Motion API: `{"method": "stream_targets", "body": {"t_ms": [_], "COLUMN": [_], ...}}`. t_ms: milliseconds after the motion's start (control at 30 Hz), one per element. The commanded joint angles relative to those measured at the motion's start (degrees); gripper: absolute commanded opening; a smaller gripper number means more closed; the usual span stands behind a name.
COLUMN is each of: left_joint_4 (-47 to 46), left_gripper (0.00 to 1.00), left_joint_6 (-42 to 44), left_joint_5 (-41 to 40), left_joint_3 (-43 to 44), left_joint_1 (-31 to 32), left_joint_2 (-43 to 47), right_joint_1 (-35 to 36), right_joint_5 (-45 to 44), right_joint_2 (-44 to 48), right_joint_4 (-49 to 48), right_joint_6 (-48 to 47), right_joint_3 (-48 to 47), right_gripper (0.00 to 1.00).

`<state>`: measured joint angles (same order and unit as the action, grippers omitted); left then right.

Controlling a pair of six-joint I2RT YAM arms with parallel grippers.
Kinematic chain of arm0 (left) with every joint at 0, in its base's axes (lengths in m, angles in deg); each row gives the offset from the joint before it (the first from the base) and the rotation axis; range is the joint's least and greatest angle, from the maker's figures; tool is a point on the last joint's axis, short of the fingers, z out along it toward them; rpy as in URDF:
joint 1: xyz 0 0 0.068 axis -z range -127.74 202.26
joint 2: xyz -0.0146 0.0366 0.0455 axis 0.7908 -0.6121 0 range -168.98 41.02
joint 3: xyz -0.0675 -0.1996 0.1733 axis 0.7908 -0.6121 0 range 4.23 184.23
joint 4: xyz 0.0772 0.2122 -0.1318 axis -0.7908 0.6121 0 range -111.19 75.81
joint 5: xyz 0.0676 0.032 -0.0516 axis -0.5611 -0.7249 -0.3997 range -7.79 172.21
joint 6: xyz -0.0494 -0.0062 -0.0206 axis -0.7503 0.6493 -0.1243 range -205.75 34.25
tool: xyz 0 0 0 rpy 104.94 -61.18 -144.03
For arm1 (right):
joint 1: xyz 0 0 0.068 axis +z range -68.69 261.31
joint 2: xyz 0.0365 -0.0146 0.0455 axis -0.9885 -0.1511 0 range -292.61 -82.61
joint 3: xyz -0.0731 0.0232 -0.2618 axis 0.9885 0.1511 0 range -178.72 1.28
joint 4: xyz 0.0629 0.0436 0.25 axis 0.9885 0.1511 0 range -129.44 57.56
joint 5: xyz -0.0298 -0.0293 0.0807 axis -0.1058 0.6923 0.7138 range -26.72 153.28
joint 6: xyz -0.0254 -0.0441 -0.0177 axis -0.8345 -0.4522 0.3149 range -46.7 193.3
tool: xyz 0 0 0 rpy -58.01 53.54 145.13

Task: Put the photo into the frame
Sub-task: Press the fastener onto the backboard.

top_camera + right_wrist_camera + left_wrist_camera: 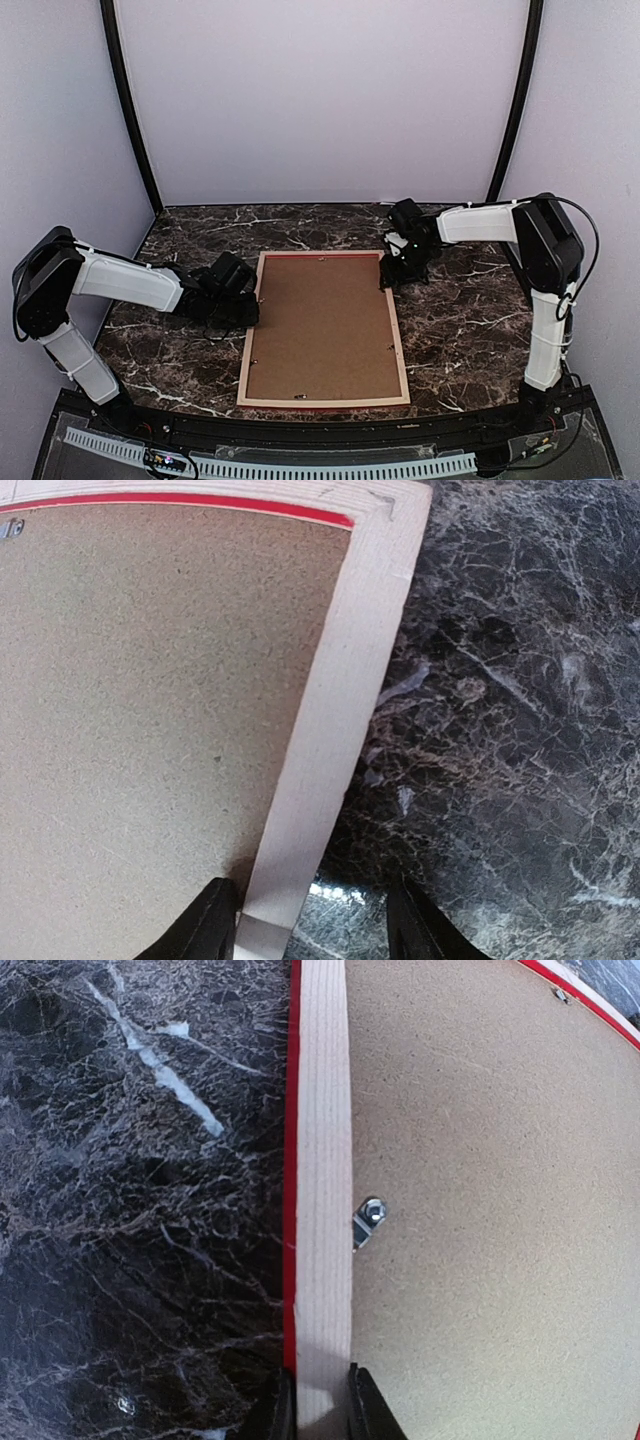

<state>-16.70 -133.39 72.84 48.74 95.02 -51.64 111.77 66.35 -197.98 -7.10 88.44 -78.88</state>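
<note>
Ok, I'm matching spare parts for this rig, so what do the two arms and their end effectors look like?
Both match: the left arm and right arm have smooth white link shells between bulky black joint housings. A thin black cable loops beside the right arm. The left end effector and right end effector are black, each with two tapered matte fingers. No markings are legible.

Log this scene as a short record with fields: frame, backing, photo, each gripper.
frame: lying back up on the marble table
backing board: seated in the frame, metal tab at its edge
photo: not visible
left gripper: shut on the frame's left rail
right gripper: open, straddling the right rail near the far corner
</note>
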Motion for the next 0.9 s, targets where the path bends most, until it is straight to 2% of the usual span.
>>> {"method": "stream_targets", "body": {"t_ms": [0,867], "left_joint_4": [3.94,4.26], "left_gripper": [0.00,0.00], "left_joint_6": [-2.77,-3.16], "left_joint_5": [1.35,0.50], "left_joint_3": [-2.15,-2.32], "left_joint_1": [0.23,0.25], "left_joint_2": [0.27,0.78], "right_joint_1": [1.30,1.52], "right_joint_5": [-2.81,2.63], "right_joint_2": [-1.85,2.80], "right_joint_4": [3.19,1.02], "right_joint_6": [1.23,4.20], "right_joint_3": [-1.93,2.59], "right_gripper": [0.52,0.53]}}
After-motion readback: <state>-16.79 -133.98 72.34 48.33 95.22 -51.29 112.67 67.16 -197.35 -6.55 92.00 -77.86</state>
